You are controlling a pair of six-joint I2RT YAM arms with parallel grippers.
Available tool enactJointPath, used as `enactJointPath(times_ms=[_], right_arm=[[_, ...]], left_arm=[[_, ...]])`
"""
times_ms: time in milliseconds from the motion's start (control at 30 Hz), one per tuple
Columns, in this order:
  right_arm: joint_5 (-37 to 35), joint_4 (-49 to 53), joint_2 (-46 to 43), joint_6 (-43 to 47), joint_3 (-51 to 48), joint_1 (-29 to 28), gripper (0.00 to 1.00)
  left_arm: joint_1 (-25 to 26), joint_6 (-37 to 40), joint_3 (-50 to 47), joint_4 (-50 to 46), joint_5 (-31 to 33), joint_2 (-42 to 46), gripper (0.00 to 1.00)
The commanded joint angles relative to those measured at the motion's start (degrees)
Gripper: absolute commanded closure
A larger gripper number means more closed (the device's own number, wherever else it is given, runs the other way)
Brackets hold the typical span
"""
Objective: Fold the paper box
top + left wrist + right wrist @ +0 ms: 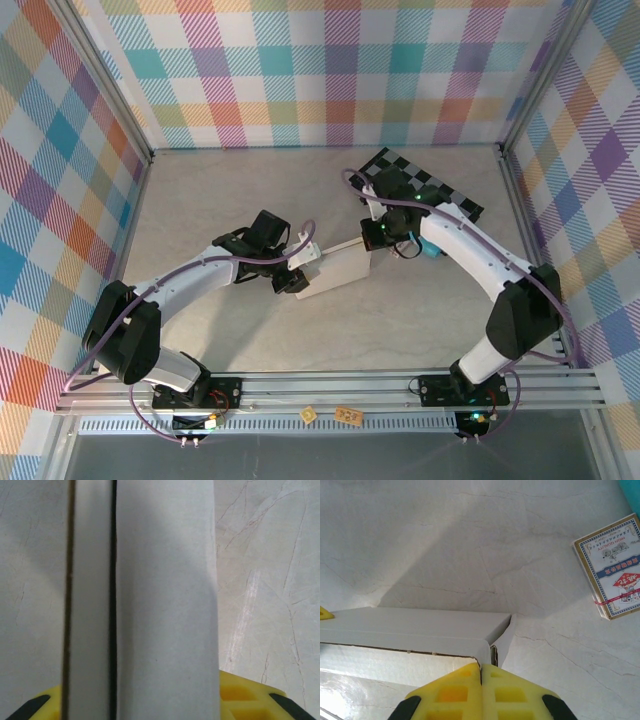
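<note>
Paper box [340, 268] looks thin, light, bends easy (may crease). Left claw [296, 274] gripping it across its narrow width. Right claw [481, 667] squeezed shut on its wall, at corner. Best hold: folded edges.

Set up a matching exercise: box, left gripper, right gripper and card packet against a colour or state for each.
Column one:
1 box
2 left gripper
3 right gripper
4 packet

Column two:
a fingers shut, a thin box wall between them
b plain white
c printed in blue and red
d clamped on the box

Pairs: 1-b, 2-d, 3-a, 4-c
</note>
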State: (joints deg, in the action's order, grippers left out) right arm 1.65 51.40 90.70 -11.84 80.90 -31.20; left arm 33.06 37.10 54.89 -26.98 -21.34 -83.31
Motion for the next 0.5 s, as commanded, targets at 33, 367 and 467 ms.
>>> enactJointPath(times_ms=[33,367,467], right_arm=[[0.67,5.7,1.55,-2.89,3.67,0.26,1.0],[-0.15,3.09,-0.06,-0.9,-0.82,1.05,1.0],[-1.04,0.46,-1.69,0.55,-4.57,1.05,1.0]], left_arm=[[-0.89,0.76,0.48,-1.71,0.51,-0.18,0.64],[-0.89,0.74,1.08,-2.02,0.78,-0.26,0.64],[-0.85,0.73,1.19,-2.15,0.93,-0.33,0.64]])
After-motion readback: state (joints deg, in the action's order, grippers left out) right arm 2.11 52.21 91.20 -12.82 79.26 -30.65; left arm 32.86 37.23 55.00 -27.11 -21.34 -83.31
